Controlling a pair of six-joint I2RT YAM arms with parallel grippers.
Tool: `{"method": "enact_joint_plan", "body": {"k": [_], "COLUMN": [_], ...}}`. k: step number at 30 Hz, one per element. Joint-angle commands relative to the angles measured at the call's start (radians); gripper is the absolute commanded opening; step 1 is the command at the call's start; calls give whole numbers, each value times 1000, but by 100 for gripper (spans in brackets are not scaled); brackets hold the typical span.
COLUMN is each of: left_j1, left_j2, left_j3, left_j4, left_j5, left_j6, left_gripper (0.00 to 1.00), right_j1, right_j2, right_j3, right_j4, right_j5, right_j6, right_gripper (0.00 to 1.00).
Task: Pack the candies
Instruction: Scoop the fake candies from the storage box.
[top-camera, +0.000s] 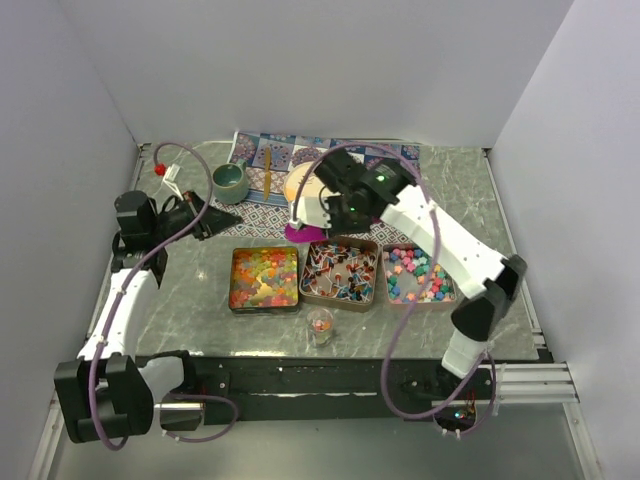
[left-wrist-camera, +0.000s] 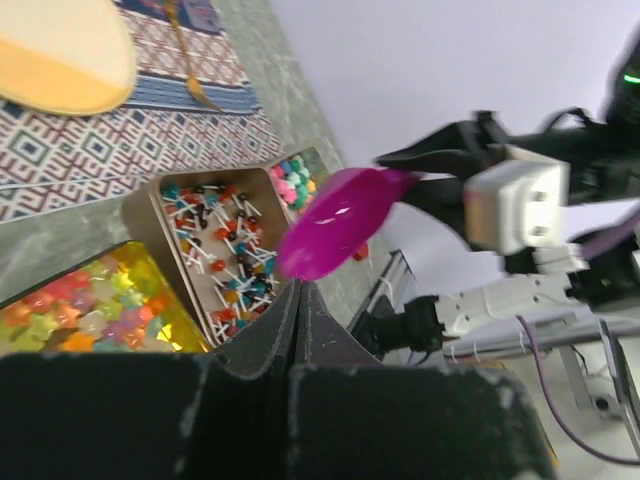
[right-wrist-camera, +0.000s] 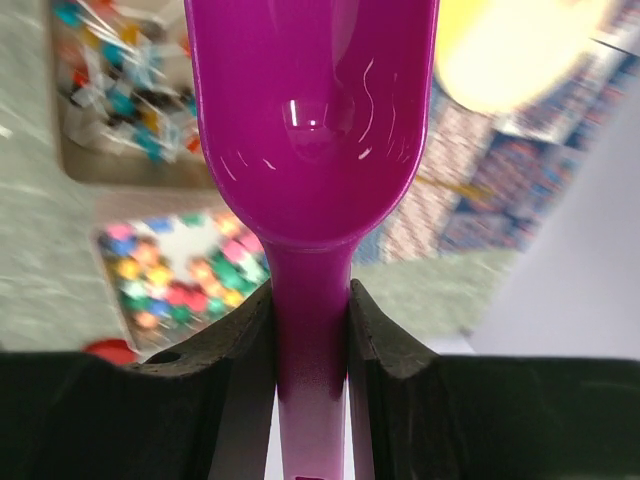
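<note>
Three open tins lie in a row. The left one holds orange-yellow-red gummies (top-camera: 265, 278), the middle one small lollipops (top-camera: 340, 270), the right one pastel star pieces (top-camera: 418, 275). My right gripper (top-camera: 312, 213) is shut on the handle of a purple scoop (top-camera: 298, 233), held above the table just behind the middle tin. In the right wrist view the scoop (right-wrist-camera: 310, 130) is empty between my fingers (right-wrist-camera: 230, 350). My left gripper (top-camera: 235, 222) is shut and empty, left of the scoop; its wrist view shows the scoop (left-wrist-camera: 340, 220) in front of its tips (left-wrist-camera: 300, 290).
A small clear jar (top-camera: 320, 326) stands in front of the tins. At the back, a patterned mat (top-camera: 262, 148) carries a green mug (top-camera: 230, 180), a wooden utensil (top-camera: 268, 170) and a yellow plate (top-camera: 298, 185). White walls enclose the table.
</note>
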Motion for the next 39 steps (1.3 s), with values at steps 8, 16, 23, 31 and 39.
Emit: {"method": "enact_joint_plan", "body": {"k": [8,16,23,31,39], "left_j1": [-79,-148,-165,-151,-150], "left_j2": [100,244,336,349,479], "left_j3": [15,76,129,396,357], "left_j4": [203,182,241,129,76], "left_j5": [60,29,31,19,-121], "left_j6": [-128,-105,-143,-7,99], "left_gripper": [1,1,1,51,63], "right_j1": [28,52,32,-248,-527], "right_j2": [151,151,59,-205,-473], "right_j3": [282,382,310,-147,-618], "right_j4": [-27,-8,82,15,-74], "right_j5": [-159,-188,-326,-173,30], "right_j6": [116,145,212,249,107], "right_gripper": [0,0,0,0,0]}}
